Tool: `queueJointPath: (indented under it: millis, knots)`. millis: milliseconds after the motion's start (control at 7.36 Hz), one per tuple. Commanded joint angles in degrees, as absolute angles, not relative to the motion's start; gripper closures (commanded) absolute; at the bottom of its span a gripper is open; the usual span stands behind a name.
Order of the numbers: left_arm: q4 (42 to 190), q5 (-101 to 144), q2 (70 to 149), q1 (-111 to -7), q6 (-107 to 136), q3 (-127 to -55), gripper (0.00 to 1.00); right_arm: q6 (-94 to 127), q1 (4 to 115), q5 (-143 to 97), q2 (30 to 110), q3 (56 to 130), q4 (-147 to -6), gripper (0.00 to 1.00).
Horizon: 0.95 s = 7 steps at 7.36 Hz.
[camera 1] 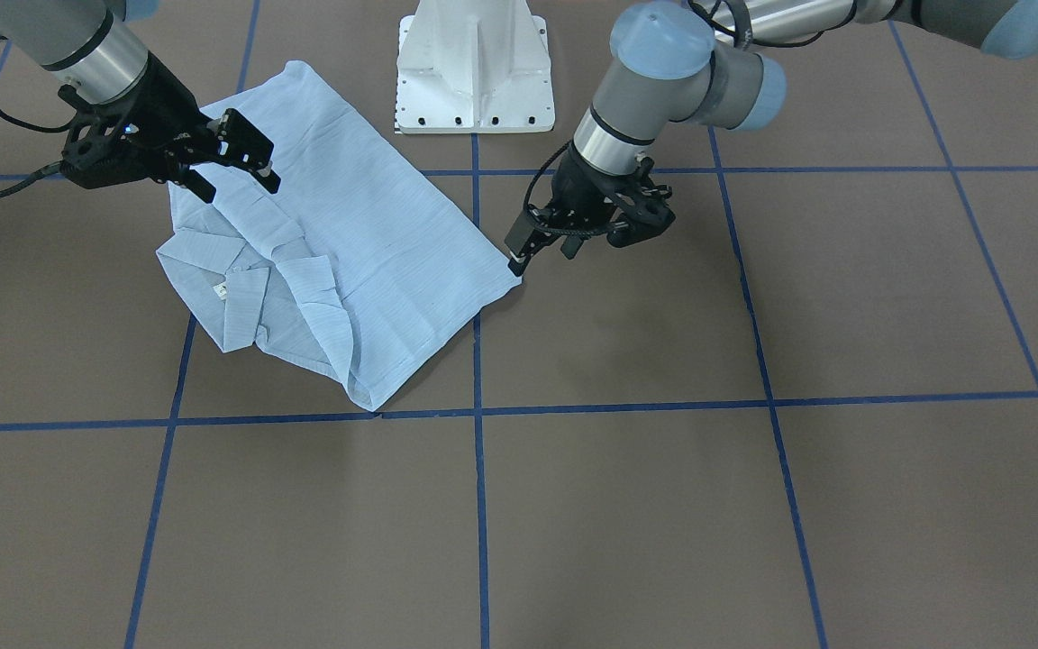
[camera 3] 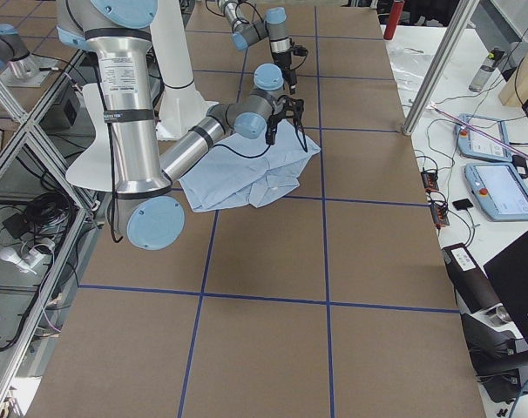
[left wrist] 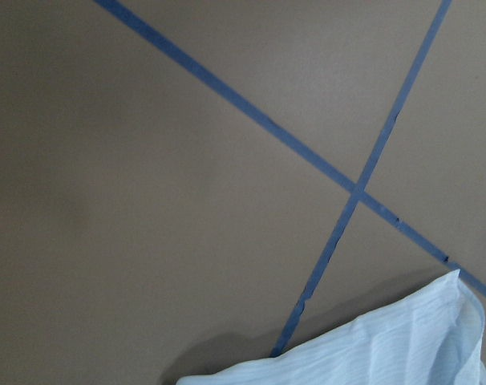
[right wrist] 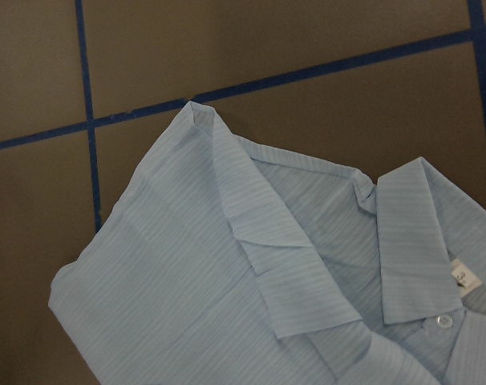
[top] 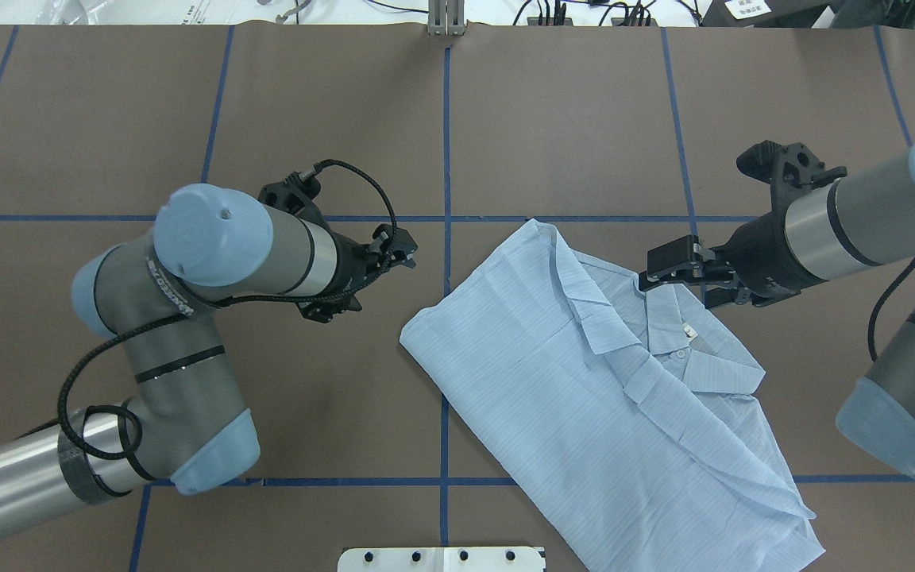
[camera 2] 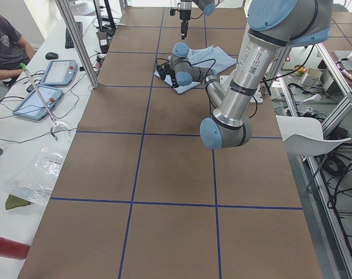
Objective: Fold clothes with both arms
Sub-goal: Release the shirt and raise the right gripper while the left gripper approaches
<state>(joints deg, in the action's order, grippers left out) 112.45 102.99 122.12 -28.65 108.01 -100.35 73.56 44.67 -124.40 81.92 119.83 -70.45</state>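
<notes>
The brown desk appears in every view. The left arm drops in from the upper right of the front-facing view, the right arm from the upper left. Between them the pale blue shirt lies flat in the upper left-centre, askew to the blue tape lines, with its sides turned in and its collar toward the lower left.

The right end effector hangs well above the shirt's shoulder edge, spread wide and gripping nothing. The left end effector points down at the hem corner on the shirt's right. It is spread, not pinched.

My worry is that corner. The cloth is thin and layered, so a pinch could catch only the top sheet and peel the stack apart. If one arm lifts sooner or higher than the other, the fold would likely come out crooked. The turned-in flap beside the collar looks loose enough to flop open.

I see no bin or basket on the desk, and the shirt rests directly on its surface.
</notes>
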Motion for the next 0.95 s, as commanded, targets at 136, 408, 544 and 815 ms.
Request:
queueJointPath:
  millis: [136,408,544,815]
  knots:
    - [111.88,98.7,128.57,-24.53,109.6,-88.88,0.01,67.68,46.76,-124.36,80.6,116.72,-70.58,0.0]
    - [111.8,98.44,127.97,-23.47,110.39,-88.6,0.06,67.68,46.76,-124.71,80.42,116.54,-70.58,0.0]
    - [111.8,98.44,128.06,-23.47,110.39,-88.33,0.07,67.76,46.76,-124.8,80.42,116.54,-70.58,0.0]
    - [111.71,98.44,127.88,-23.47,110.3,-88.33,0.1,67.76,46.85,-124.8,80.33,116.54,-70.66,0.0]
